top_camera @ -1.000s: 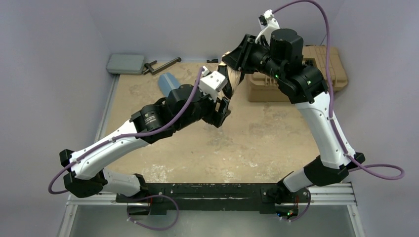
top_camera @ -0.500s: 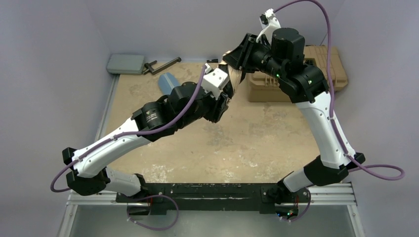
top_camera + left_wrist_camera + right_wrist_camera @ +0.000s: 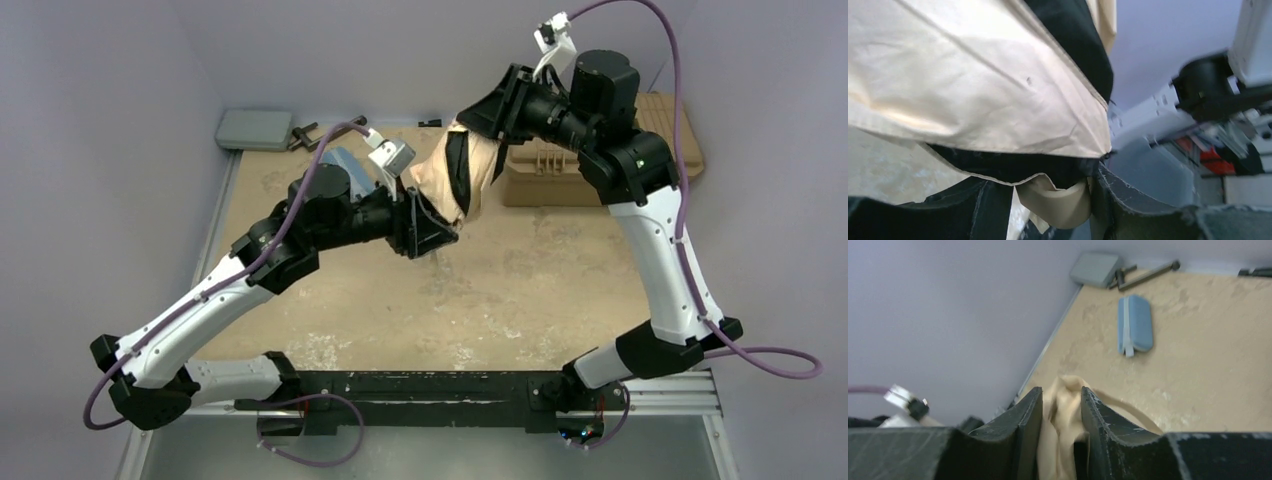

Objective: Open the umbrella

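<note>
Beige umbrella (image 3: 1064,415) sits pinched inside the right end effector (image 3: 1060,391).

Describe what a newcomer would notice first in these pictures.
A bundled beige-and-black umbrella hangs in mid-air above the far middle of the table, held between both arms. The left fingers grip its cream handle at the near end. The right fingers pinch its fabric at the far end.

The umbrella (image 3: 432,178) is matt, creased cloth; the table (image 3: 520,290), rough.

pale lilac walls (image 3: 100,80), mottled tan tabletop (image 3: 500,300), even light
</note>
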You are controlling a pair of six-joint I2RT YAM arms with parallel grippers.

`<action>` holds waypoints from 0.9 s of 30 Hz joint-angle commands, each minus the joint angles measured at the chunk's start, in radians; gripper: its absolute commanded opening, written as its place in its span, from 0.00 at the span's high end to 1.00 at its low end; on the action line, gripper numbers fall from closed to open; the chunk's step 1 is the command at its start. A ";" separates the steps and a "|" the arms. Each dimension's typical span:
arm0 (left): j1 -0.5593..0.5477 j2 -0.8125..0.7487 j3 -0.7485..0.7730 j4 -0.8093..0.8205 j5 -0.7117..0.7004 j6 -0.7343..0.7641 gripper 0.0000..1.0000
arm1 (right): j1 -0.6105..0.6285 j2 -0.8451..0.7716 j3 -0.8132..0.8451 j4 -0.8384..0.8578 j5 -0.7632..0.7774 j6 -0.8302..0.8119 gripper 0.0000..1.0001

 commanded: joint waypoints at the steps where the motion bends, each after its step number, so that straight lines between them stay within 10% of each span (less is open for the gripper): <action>1: -0.028 -0.129 -0.063 -0.085 0.355 -0.072 1.00 | -0.107 0.006 0.080 0.249 0.049 -0.004 1.00; 14: -0.030 -0.238 -0.033 -0.351 -0.010 -0.056 1.00 | -0.174 0.065 0.085 0.257 -0.112 0.070 1.00; 21: -0.028 -0.176 0.013 -0.260 -0.172 -0.157 1.00 | -0.171 0.033 -0.031 0.098 -0.184 0.012 0.28; 24: -0.022 -0.115 0.053 -0.351 -0.225 -0.138 0.97 | -0.156 0.035 -0.085 -0.102 -0.159 -0.076 0.13; 27: -0.015 -0.075 0.056 -0.444 -0.261 -0.132 0.67 | -0.106 0.002 -0.247 -0.288 -0.064 -0.165 0.12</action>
